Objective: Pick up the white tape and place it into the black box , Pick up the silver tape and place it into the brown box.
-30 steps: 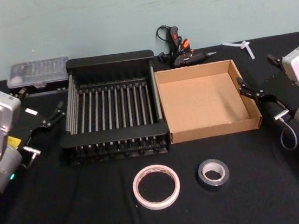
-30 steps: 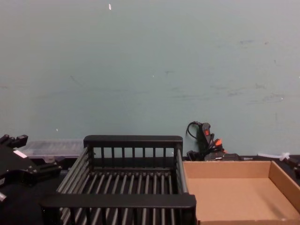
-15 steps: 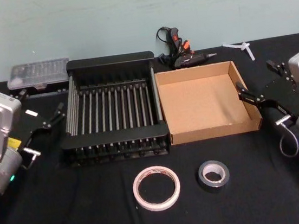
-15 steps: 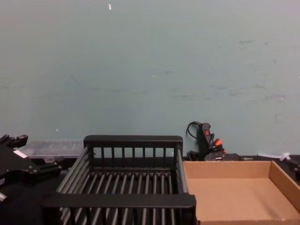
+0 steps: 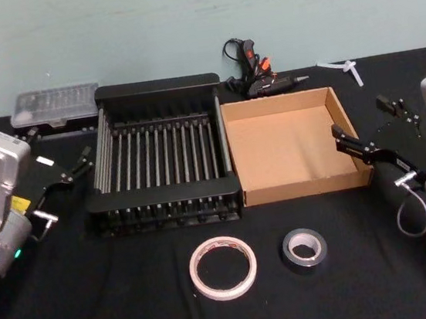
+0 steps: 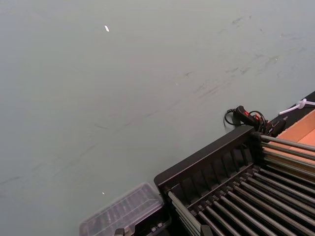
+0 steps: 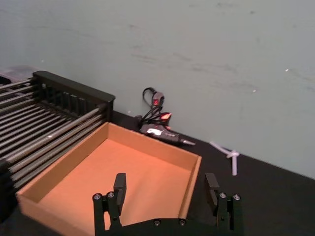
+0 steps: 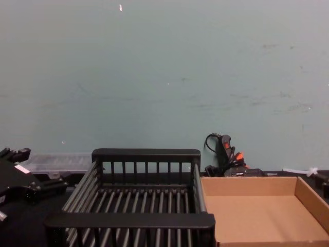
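Note:
The white tape (image 5: 223, 267), a thin wide ring, lies flat on the black cloth in front of the black box (image 5: 156, 85). To its right rests the smaller silver tape (image 5: 304, 247), in front of the brown box (image 5: 304, 188). Both boxes hold nothing. My left gripper (image 5: 60, 145) hangs open to the left of the black box (image 8: 145, 153). At the brown box's right wall, my right gripper (image 5: 359, 116) is open with nothing in it. In the right wrist view its fingers (image 7: 119, 185) spread over the right part of the brown box (image 7: 118, 169).
A glue gun (image 5: 253, 75) with its cord lies behind the boxes by the wall. A clear plastic case (image 5: 54, 103) sits at the back left, and a white plastic piece (image 5: 345, 65) at the back right. Bare black cloth stretches around both tapes.
My right gripper has shifted a little toward the table's front and left along the brown box's right wall, while its arm drew back to the right. The left arm has not moved.

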